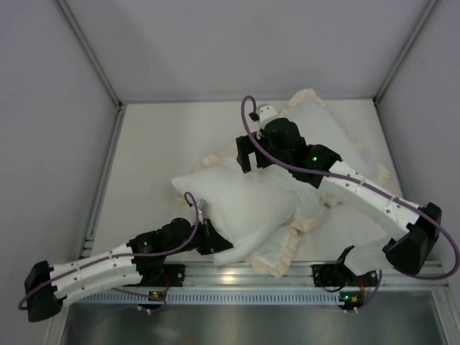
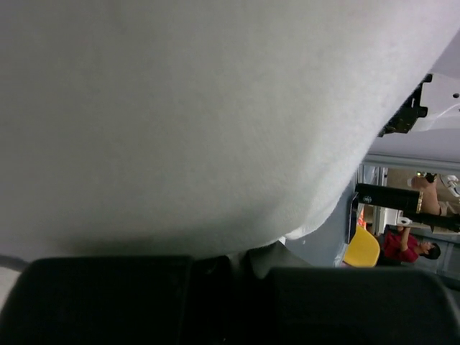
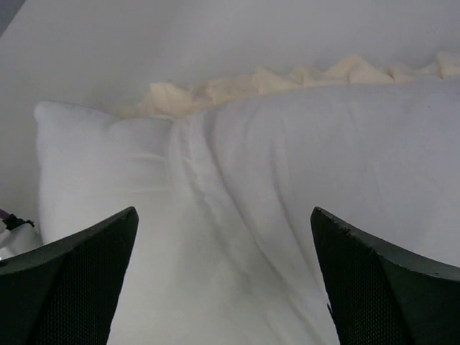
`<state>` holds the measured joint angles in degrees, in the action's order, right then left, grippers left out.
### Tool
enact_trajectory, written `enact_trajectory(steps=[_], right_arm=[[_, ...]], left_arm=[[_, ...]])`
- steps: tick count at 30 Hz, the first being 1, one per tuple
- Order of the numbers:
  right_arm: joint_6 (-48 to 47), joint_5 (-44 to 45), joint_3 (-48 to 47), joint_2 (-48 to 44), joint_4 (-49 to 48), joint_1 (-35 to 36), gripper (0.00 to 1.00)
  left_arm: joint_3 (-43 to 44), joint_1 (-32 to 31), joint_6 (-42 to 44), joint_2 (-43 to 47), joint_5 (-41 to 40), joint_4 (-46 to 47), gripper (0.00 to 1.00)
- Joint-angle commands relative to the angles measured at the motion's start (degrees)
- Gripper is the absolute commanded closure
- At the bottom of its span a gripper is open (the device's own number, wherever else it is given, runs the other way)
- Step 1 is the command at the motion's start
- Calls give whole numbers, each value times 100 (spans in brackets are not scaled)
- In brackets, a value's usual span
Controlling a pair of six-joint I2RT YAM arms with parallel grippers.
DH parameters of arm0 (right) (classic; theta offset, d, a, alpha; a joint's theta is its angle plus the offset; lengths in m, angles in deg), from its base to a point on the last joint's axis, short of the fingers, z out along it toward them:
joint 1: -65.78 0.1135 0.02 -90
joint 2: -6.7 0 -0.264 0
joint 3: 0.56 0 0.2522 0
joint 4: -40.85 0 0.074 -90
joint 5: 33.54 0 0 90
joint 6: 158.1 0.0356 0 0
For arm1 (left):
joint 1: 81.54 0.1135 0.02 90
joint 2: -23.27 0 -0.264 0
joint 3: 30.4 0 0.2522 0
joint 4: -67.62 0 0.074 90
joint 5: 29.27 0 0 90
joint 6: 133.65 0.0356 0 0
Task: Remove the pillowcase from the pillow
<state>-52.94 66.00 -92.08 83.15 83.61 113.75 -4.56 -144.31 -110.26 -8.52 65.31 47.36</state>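
Note:
The plump white pillow [image 1: 233,205] lies across the table's middle, its left part sticking out of the pillowcase [image 1: 338,147]. The pillowcase's cream frill [image 1: 287,253] shows along the near and far edges. My left gripper [image 1: 213,238] is at the pillow's near corner, shut on a pinch of its white fabric [image 2: 262,257]; the pillow's cloth [image 2: 201,108] fills most of the left wrist view. My right gripper [image 1: 244,154] hangs open just above where pillow [image 3: 93,165] and pillowcase [image 3: 345,158] meet, its fingers [image 3: 79,280] wide apart with nothing between them.
Grey enclosure walls and metal posts [image 1: 90,54] stand round the white table [image 1: 158,144]. An aluminium rail [image 1: 237,277] runs along the near edge between the arm bases. The right arm [image 1: 374,201] reaches over the pillowcase's right half.

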Motion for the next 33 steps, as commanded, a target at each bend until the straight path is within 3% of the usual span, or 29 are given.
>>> enact_trajectory(steps=[1,10,20,22,33], right_arm=[[-785,294,-468,423,229,143,0],[-1173,365,-917,1337,370,152,5],[-980,-329,304,1136,-526,363,9],[-936,-147,366,1171,-570,363,10],[-865,1480,182,1443,-649,345,39]], left_arm=[[-346,-105,-89,120,219,-97,100],[-917,-113,-230,577,245,-88,100],[-1067,-113,-212,621,245,-88,100],[-1111,-113,-247,648,271,-88,100],[-1480,-113,-441,1105,394,-106,100]])
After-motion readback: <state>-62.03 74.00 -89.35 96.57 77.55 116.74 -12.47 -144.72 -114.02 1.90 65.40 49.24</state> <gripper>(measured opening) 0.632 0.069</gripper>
